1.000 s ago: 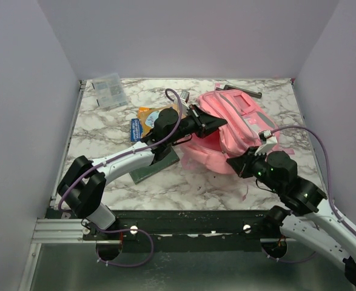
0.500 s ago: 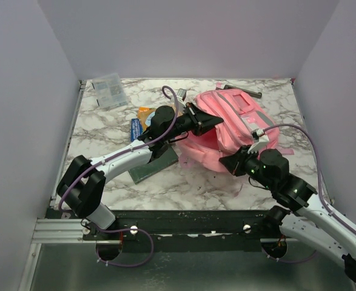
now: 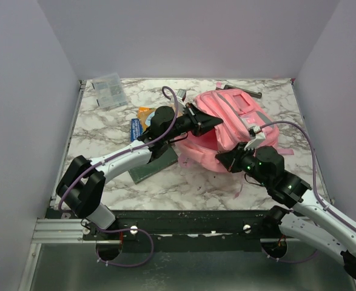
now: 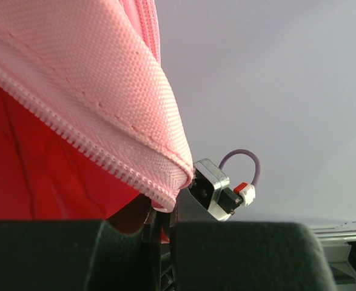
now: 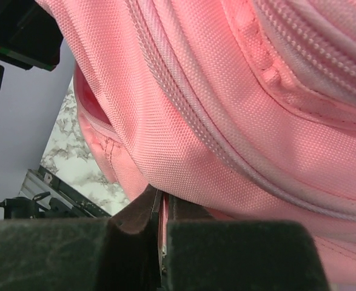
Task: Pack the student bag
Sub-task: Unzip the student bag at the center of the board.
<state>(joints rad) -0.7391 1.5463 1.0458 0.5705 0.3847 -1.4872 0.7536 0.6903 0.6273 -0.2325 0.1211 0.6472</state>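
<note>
The student bag, pink and soft, lies right of the table's middle with its red-lined mouth gaping toward the left. My left gripper is shut on the bag's upper zipper edge; in the left wrist view that pink zipper hem runs down into the left gripper. My right gripper is shut on the bag's near lower edge. In the right wrist view a thin fold of the bag's fabric is pinched in the right gripper.
A clear plastic box sits at the back left. An orange packet, a blue card and a dark green notebook lie under the left arm. A black tool rests behind the bag.
My right arm has reached forward and left to the bag's near edge and closed on it. The left gripper held the zipper edge still.
</note>
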